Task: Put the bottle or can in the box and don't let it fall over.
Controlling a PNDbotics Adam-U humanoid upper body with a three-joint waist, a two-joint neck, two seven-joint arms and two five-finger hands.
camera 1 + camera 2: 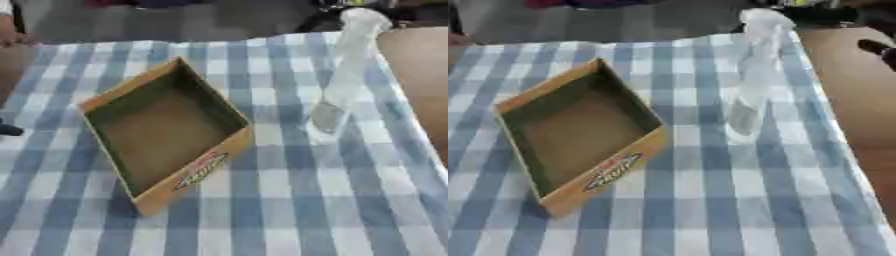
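Note:
A clear plastic bottle (346,75) stands upright on the blue-and-white checked cloth, right of centre, its cap toward the far edge. An open cardboard box (197,172) lies to its left, turned cornerwise, brown inside, with a red logo on its near wall. A strip of cloth separates the two. A small dark part, which seems to be my left hand (7,129), shows at the left edge, well away from the box. Another dark shape, which seems to be my right hand (878,50), shows at the right edge beyond the bottle, not touching it.
The checked cloth (289,210) covers most of the table. Bare brown tabletop (424,85) runs along the right side, close to the bottle. Dark objects lie beyond the table's far edge.

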